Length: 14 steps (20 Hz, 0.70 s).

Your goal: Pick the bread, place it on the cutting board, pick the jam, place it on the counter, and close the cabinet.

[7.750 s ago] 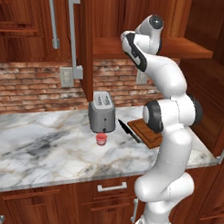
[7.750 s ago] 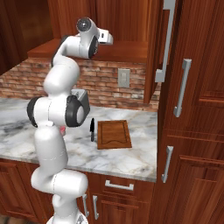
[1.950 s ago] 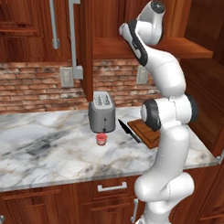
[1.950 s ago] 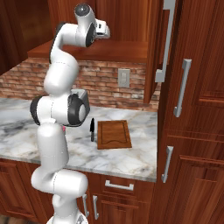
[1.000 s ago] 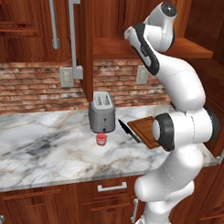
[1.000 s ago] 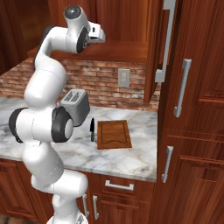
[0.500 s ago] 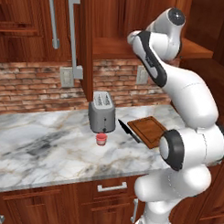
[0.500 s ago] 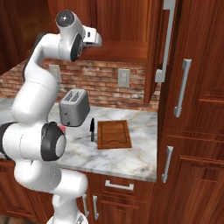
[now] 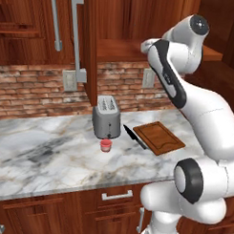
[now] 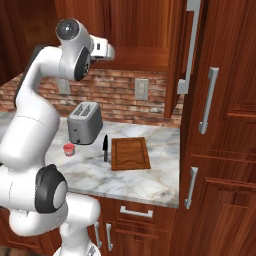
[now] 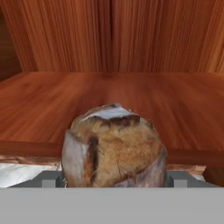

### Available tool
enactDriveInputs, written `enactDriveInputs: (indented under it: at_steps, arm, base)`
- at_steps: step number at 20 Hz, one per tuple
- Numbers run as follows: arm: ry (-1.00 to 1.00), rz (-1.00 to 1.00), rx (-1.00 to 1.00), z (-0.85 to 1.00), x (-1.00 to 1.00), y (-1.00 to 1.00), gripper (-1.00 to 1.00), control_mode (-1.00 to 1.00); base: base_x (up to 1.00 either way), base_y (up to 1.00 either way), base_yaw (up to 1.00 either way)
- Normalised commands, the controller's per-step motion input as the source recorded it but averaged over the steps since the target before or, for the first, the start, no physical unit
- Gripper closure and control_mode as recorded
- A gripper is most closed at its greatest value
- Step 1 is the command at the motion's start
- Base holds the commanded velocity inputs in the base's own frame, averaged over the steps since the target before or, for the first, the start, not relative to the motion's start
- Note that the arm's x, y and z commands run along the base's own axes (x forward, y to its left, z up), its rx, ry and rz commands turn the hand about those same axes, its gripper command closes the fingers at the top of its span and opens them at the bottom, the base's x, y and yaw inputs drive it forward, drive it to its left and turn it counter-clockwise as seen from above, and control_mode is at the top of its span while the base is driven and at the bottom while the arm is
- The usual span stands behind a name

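From the left base view I see the jam (image 9: 105,145) on the counter (image 9: 50,159) just in front of the toaster (image 9: 106,117), with the cutting board (image 9: 159,137) bare toward the counter's right edge and a knife (image 9: 134,136) along its left side.

From the right base view, the cabinet (image 10: 180,45) door stands open.

In the hand view, the bread (image 11: 114,146) sits low and close before the gripper at the front edge of the cabinet shelf (image 11: 112,94) (whether the fingers clamp it, I cannot tell).
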Motion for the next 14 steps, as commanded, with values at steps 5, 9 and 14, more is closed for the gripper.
enactDriveInputs:
  at_steps: [5, 9, 14]
  arm:
    - [0.00, 0.00, 0.00, 0.00, -0.65, -0.19, 1.00, -1.00]
    - [0.03, 0.00, 0.00, 0.00, -0.58, -0.15, 1.00, -1.00]
    - [0.07, 0.00, 0.00, 0.00, -0.59, -0.09, 1.00, -1.00]
  base:
    - [0.00, 0.00, 0.00]
    - [0.00, 0.00, 0.00]
    - [0.00, 0.00, 0.00]
